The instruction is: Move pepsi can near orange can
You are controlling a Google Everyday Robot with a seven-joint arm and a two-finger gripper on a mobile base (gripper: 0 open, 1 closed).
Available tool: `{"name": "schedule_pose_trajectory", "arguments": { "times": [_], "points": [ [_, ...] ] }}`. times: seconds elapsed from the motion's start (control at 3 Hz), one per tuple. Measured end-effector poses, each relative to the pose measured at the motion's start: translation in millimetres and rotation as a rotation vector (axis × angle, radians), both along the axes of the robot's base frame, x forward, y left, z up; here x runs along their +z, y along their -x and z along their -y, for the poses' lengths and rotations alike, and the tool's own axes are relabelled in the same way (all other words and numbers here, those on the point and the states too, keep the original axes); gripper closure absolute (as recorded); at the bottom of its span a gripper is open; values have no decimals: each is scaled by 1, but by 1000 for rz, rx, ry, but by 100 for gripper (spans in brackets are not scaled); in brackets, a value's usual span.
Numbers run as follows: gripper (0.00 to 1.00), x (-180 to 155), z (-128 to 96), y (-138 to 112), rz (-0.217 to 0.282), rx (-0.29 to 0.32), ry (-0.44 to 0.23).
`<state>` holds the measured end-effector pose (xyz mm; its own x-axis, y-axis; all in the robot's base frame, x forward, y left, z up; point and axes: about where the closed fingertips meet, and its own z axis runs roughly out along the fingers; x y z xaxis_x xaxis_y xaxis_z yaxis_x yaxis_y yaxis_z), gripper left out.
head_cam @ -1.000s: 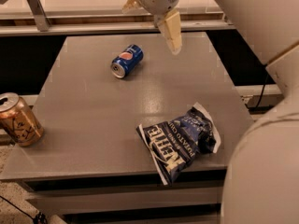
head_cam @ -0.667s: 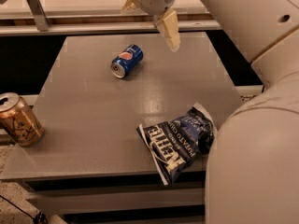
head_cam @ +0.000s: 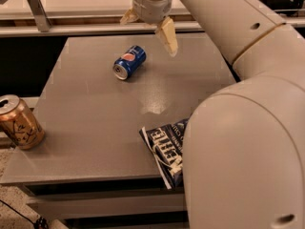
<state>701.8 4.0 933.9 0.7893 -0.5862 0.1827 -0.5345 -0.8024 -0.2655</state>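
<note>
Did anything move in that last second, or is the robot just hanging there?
The gripper, open and empty over the far side of the table, drifted slightly left; the arm swung in, covering part of the chip bag. The pepsi can and orange can stayed put.

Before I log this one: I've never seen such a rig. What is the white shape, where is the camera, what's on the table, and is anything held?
The big white shape is the robot's single arm, reaching over a grey table. At its end is the gripper: two tan fingers, spread open above the table's far side and holding nothing. There is one view, looking down on the table; where the camera is mounted is not known. The pepsi can lies on its side close to the gripper. The orange can stands upright at the near left edge. A dark blue chip bag lies near right, partly hidden by the arm.
</note>
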Motion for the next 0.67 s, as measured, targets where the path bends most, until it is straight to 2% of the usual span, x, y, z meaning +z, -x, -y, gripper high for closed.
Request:
{"name": "schedule_pose_trajectory", "arguments": {
  "times": [0.33,0.67],
  "points": [
    [0,-23,-20,-4,-40,44,-36],
    [0,-42,-39,-7,-66,60,-47]
  ]
}}
